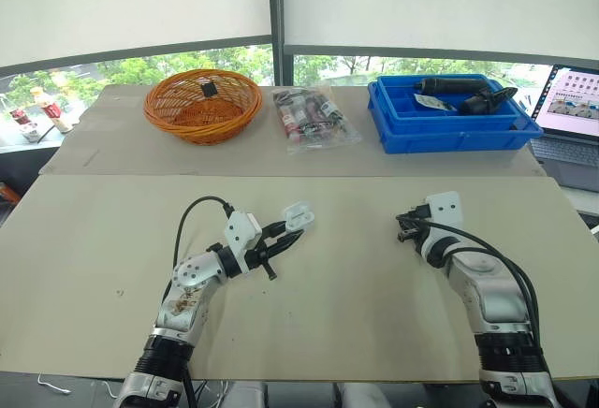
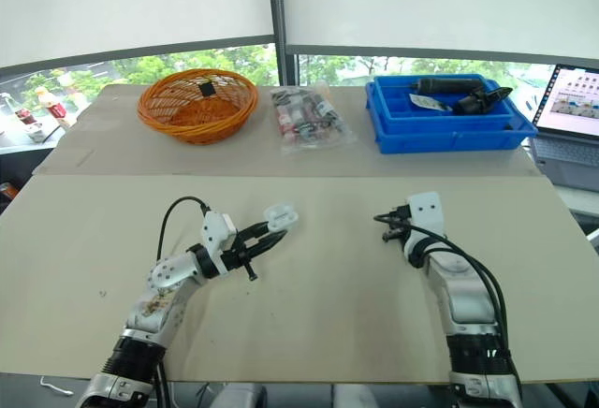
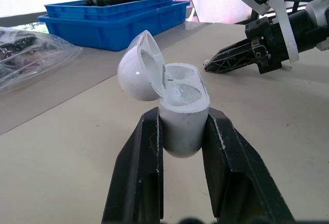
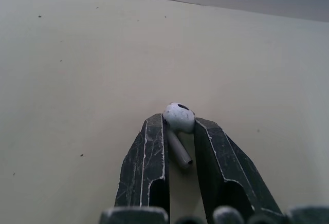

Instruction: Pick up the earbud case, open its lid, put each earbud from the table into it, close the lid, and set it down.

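Note:
The white earbud case (image 3: 180, 112) is clamped upright between the black fingers of my left gripper (image 3: 182, 113), its lid hinged open and tipped back. From the head camera, the case (image 1: 299, 214) is held just above the table, left of centre, at the tip of the left gripper (image 1: 284, 231). My right gripper (image 1: 404, 225) hovers low over the table at centre right, pointing toward the case. Its fingers (image 4: 149, 147) are shut on a white earbud (image 4: 179, 118), bud end forward and stem back between the pads. I cannot tell whether the case's sockets hold anything.
An orange wicker basket (image 1: 202, 104) stands at the back left. A clear bag of small items (image 1: 312, 118) lies at the back centre, and a blue bin (image 1: 449, 113) with black tools at the back right. A laptop (image 1: 573, 109) stands at the right edge.

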{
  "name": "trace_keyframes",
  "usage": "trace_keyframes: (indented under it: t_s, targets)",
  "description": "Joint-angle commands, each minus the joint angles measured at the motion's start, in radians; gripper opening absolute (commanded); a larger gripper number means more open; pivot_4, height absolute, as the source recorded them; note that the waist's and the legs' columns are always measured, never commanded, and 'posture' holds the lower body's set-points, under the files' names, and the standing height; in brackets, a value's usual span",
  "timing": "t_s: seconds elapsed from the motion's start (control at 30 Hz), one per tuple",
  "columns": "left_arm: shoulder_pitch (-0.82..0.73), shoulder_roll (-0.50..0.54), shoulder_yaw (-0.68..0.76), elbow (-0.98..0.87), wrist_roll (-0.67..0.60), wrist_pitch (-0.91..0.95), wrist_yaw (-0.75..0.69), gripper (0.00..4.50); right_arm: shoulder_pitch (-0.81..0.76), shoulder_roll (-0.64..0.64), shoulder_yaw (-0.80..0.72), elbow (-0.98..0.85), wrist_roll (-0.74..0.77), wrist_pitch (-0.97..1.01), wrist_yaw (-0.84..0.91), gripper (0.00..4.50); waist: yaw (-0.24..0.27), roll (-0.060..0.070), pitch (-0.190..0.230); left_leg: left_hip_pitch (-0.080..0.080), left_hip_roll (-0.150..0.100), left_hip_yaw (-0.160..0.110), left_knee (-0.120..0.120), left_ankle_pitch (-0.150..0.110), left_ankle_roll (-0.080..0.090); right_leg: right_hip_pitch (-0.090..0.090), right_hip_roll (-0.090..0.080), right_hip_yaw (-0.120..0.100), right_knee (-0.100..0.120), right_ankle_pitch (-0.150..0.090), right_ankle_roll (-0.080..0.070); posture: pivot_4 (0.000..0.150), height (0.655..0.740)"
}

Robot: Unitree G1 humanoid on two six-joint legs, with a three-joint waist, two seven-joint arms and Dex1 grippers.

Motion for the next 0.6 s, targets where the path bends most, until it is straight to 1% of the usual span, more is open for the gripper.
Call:
trace_keyframes:
  t_s: [0.03, 0.13, 0.23, 0.33, 0.5, 0.6]
  targets:
    - [0.012, 0.006, 0.002, -0.065, -0.010, 0.004, 0.003, 0.54, 0.036, -0.082, 0.034, -0.110, 0.032, 0.000, 0.133, 0.34, 0.000, 0.000, 0.000, 0.000, 0.000, 0.000, 0.000, 0.000, 0.000, 0.000, 0.000, 0.000, 0.000, 0.000, 0.000, 0.150, 0.7114]
    - [0.031, 0.014, 0.003, -0.100, -0.013, 0.017, 0.004, 0.54, 0.096, -0.225, 0.046, -0.222, 0.070, -0.042, 0.316, 0.34, 0.002, 0.001, 0.001, -0.001, 0.000, 0.000, 0.000, 0.000, 0.000, 0.000, 0.000, 0.000, -0.001, 0.000, 0.000, 0.150, 0.7114]
    - [0.062, 0.027, 0.007, -0.155, -0.020, 0.036, 0.008, 0.54, 0.186, -0.384, 0.023, -0.336, 0.124, -0.089, 0.510, 0.34, 0.003, 0.002, 0.001, -0.002, 0.000, 0.000, 0.000, 0.000, 0.000, 0.000, 0.000, 0.000, -0.002, 0.000, 0.001, 0.150, 0.7114]
    - [0.092, 0.042, 0.011, -0.214, -0.029, 0.062, 0.015, 0.54, 0.298, -0.534, -0.014, -0.397, 0.127, -0.204, 0.677, 0.34, 0.002, 0.001, 0.002, -0.001, 0.000, 0.000, 0.000, 0.000, 0.001, 0.001, 0.000, 0.000, -0.002, 0.000, 0.001, 0.150, 0.7114]
    - [0.137, 0.066, 0.021, -0.310, -0.049, 0.113, 0.032, 0.54, 0.445, -0.661, -0.077, -0.422, 0.108, -0.365, 0.831, 0.34, 0.001, -0.001, 0.002, 0.000, 0.000, 0.000, 0.000, 0.000, 0.001, 0.002, 0.000, 0.000, -0.002, -0.001, 0.001, 0.150, 0.7114]
    - [0.164, 0.084, 0.022, -0.365, -0.058, 0.138, 0.039, 0.54, 0.541, -0.706, -0.105, -0.429, 0.090, -0.451, 0.909, 0.34, 0.004, -0.001, 0.003, 0.000, 0.000, 0.000, 0.000, 0.000, 0.001, 0.002, 0.000, 0.000, -0.002, -0.001, 0.001, 0.150, 0.7114]
